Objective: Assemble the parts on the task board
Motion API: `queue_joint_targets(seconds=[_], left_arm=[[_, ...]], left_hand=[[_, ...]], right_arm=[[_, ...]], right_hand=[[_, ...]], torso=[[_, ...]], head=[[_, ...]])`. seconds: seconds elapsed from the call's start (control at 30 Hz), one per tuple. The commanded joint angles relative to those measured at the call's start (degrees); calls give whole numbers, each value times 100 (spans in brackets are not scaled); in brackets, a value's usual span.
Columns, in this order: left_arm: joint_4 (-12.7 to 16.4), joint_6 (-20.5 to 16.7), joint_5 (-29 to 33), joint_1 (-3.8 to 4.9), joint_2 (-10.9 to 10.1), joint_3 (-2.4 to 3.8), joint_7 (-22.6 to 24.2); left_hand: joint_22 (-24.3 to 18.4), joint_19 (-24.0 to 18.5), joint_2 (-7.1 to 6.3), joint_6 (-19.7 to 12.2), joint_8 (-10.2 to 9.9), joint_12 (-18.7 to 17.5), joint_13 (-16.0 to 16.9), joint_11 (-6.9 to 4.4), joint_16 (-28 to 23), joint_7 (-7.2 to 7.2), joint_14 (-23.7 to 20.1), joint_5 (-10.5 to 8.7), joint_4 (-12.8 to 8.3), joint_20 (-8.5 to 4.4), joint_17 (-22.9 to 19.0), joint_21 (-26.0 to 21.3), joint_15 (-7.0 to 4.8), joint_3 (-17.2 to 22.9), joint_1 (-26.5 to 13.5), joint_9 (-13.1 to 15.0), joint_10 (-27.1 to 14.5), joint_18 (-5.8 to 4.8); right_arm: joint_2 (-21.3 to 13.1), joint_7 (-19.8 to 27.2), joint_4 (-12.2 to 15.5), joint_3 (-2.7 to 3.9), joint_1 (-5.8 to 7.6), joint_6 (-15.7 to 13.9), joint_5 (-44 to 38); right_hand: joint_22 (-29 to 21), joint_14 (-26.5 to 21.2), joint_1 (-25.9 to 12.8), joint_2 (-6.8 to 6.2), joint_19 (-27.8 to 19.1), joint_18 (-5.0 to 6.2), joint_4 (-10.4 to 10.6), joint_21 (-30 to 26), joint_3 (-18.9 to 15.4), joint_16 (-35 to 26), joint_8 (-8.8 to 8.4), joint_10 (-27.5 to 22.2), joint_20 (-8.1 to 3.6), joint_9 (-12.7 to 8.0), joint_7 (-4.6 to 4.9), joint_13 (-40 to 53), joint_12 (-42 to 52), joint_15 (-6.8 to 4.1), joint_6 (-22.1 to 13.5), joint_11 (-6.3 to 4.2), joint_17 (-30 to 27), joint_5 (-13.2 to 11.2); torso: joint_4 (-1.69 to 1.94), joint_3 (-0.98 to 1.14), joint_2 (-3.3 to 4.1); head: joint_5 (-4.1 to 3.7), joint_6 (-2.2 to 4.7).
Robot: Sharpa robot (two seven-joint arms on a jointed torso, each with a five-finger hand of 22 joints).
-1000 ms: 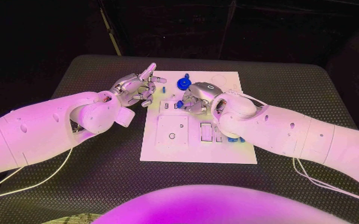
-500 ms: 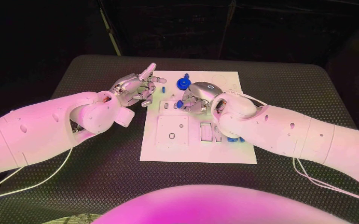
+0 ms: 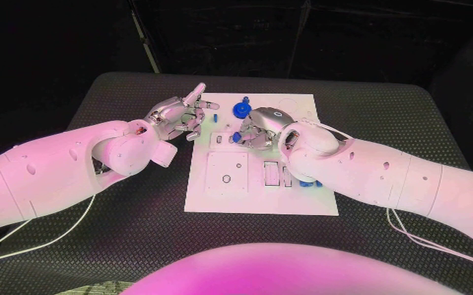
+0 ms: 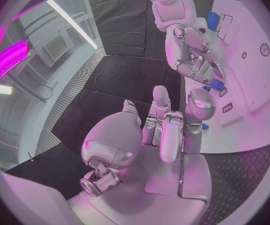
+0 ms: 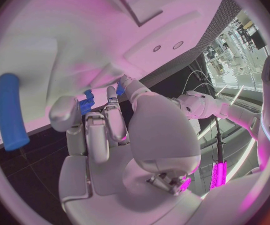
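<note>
Apart from some partly visible dark lettering on the robot's white body at the right edge of the right wrist view, no text, label, brand, number or sign can be read anywhere in these views. The task board (image 3: 258,196) carries only outlined rectangles and circles near the right hand (image 3: 258,128), with no lettering that can be made out.
</note>
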Motion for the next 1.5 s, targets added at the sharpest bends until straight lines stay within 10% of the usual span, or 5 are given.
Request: queue_joint_targets(seconds=[0.03,1.5], left_arm=[[3,78,-14,9,7,6,11],[-13,132,-14,9,12,6,-43]], left_hand=[[-5,-53,9,-39,-20,-29,-7,3,-27,12,417,-17,-36,1,1042,-27,50,5,54,10,-25,8],[-7,-57,4,-51,-22,-20,2,8,-26,17,417,-18,-49,6,1042,-31,54,-2,60,15,-33,9]], right_arm=[[-9,46,39,2,5,-121,9],[-35,109,151,2,-25,-201,70]], right_hand=[[3,575,-25,-19,-3,35,-10,-17,-33,-13,-11,-28,26,3,16,155,-3,49,-36,17,1425,-20],[12,577,-55,-25,5,35,19,-13,-72,-9,-2,-5,32,9,12,182,24,50,-23,16,1432,-15]], torso=[[-1,-1,-2],[1,-3,1]], head=[[2,4],[23,-26]])
